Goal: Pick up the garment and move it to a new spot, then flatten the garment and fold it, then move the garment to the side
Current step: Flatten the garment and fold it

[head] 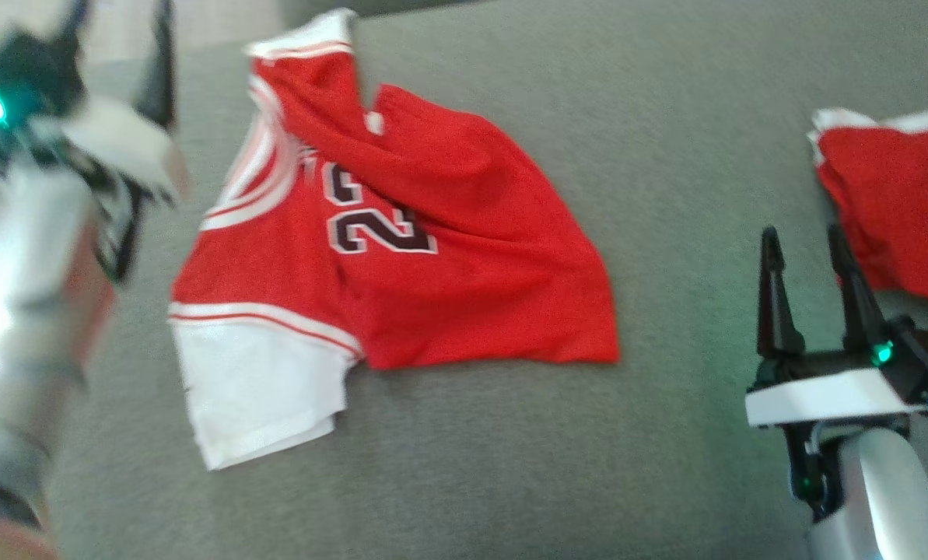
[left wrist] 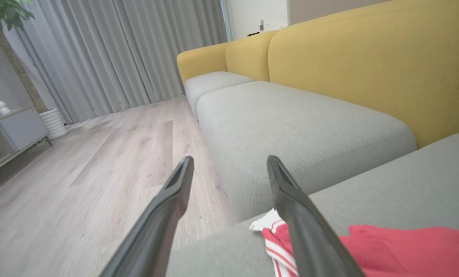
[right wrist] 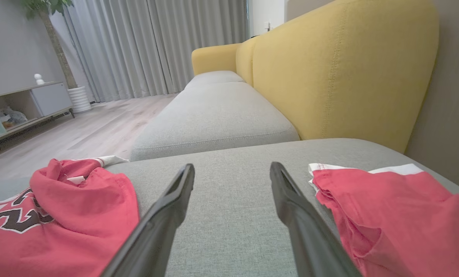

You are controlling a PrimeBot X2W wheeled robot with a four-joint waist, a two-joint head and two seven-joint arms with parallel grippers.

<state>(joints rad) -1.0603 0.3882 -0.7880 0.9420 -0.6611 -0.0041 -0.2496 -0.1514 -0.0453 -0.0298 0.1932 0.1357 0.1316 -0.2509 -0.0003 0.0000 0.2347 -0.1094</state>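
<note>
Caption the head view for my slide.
Rumpled red-and-white numbered jersey on grey fabric sofa cushion, open left hand beside it.

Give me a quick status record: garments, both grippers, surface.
surface: grey sofa seat
garment: red numbered jersey, rumpled, one side folded over
other item: second red garment, to the right, apart from the jersey
left gripper: open, empty, by the jersey's left edge in the head view
right gripper: open, empty, between the two garments
fold: not yet neat
</note>
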